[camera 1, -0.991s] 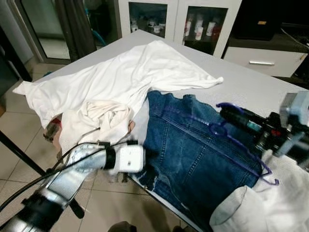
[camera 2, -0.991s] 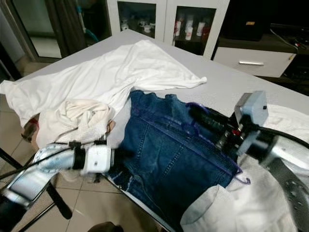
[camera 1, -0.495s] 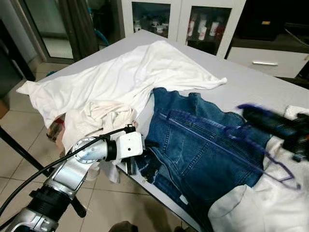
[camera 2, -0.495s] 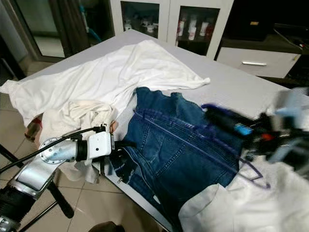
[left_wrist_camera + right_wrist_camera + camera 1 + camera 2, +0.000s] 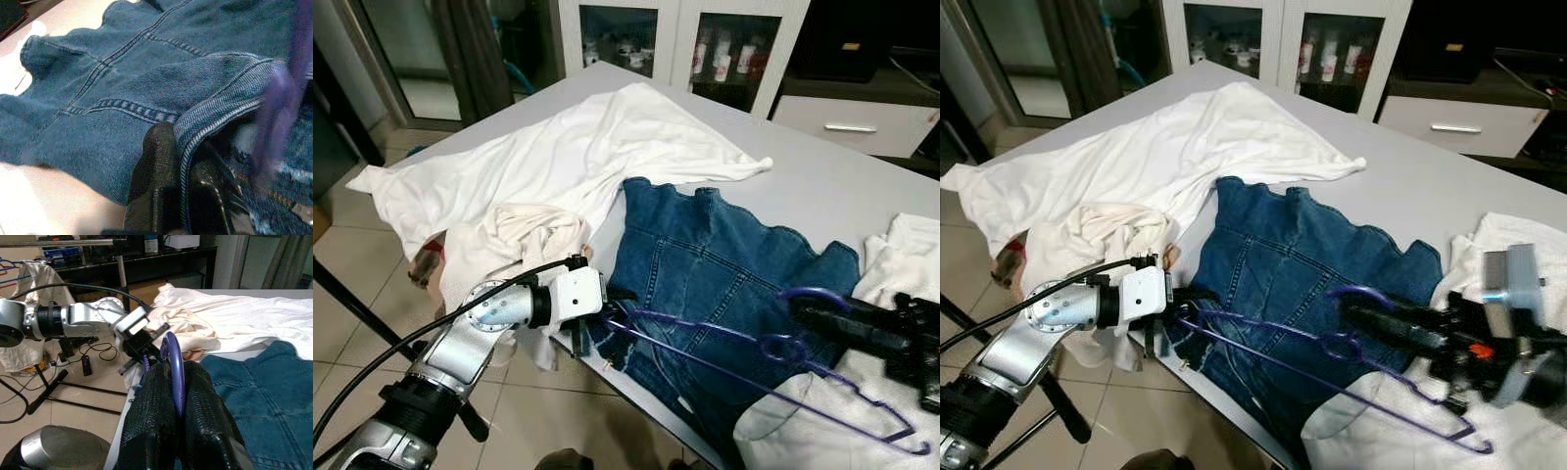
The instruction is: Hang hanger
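A purple wire hanger hangs slanted over the lower half of a blue denim jacket spread on the grey table. My right gripper is shut on the hanger's hook at the near right of the table. The hanger's far end reaches close to my left gripper. That gripper is shut on the jacket's hem at the table's front edge, one black finger on each side of the seam.
A white shirt covers the table's back left, with a cream garment bunched at the front left edge. More white cloth lies under the hanger at the right. Glass cabinets stand behind. A metal rack pole stands beyond the table.
My right gripper has drawn back toward me with the hanger, which has slid from the jacket's upper part down across its lower half. The left gripper keeps hold of the hem.
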